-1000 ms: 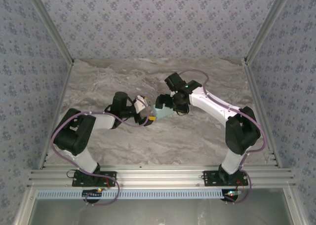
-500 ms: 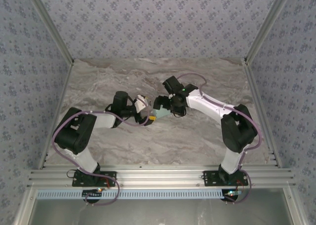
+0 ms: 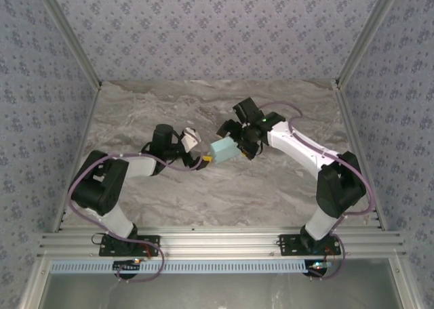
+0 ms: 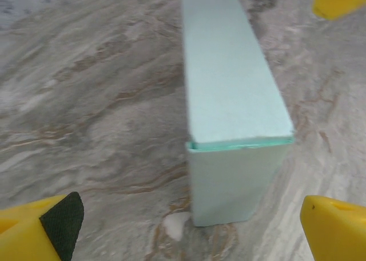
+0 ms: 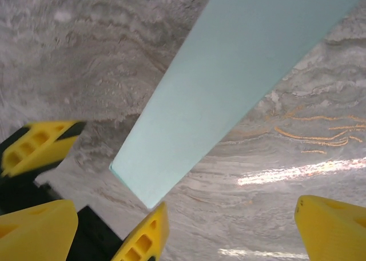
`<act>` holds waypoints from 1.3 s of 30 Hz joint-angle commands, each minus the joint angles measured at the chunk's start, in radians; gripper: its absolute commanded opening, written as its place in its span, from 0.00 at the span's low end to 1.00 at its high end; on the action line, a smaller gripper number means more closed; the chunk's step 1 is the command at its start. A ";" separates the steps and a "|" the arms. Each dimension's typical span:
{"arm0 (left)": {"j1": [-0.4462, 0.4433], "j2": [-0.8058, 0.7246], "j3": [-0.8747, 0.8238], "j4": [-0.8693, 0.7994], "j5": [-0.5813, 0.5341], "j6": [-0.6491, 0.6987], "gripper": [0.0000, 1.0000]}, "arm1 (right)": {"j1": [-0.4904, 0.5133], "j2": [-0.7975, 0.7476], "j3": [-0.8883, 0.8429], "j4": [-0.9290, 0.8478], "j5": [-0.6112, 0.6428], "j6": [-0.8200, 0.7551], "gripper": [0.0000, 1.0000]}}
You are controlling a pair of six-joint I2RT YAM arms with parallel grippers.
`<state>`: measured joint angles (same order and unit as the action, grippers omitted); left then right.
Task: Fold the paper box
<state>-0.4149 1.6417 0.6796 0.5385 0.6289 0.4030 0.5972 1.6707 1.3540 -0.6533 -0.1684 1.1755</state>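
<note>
Paper box (image 3: 224, 148) on marbled table (image 3: 169, 200) — patterned walls (image 3: 217, 31)

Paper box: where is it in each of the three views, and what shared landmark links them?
Top external: paper box at the picture's centre.
Left wrist: centre-right, running from the top edge down past the middle.
Right wrist: a diagonal band from upper right to lower centre-left.
Shared landmark: the grey marbled table.

Lab booth: patterned walls (image 3: 217, 31), aluminium rails (image 3: 217, 242)
</note>
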 commanded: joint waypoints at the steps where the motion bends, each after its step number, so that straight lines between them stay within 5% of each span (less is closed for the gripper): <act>1: 0.013 -0.112 -0.006 -0.056 -0.110 -0.085 0.99 | -0.014 0.067 0.057 -0.026 0.040 0.139 1.00; 8: 0.024 -0.309 -0.042 -0.211 -0.271 -0.136 0.99 | -0.025 0.177 0.013 0.028 0.040 0.307 1.00; 13: 0.033 -0.410 -0.077 -0.267 -0.339 -0.136 0.99 | -0.019 0.171 -0.009 0.046 0.014 0.242 0.99; 23: 0.052 -0.493 -0.145 -0.249 -0.444 -0.156 0.99 | -0.074 -0.032 -0.526 0.558 -0.125 0.296 0.92; 31: 0.057 -0.550 -0.142 -0.300 -0.501 -0.162 0.99 | -0.067 0.145 -0.428 0.998 -0.375 0.291 0.91; 39: 0.066 -0.615 -0.183 -0.300 -0.703 -0.231 0.99 | -0.104 0.058 -0.332 0.402 -0.234 0.058 1.00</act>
<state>-0.3584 1.0473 0.5217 0.2321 0.0410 0.2176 0.5209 1.7981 1.0138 0.0147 -0.4633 1.3582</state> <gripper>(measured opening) 0.992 0.995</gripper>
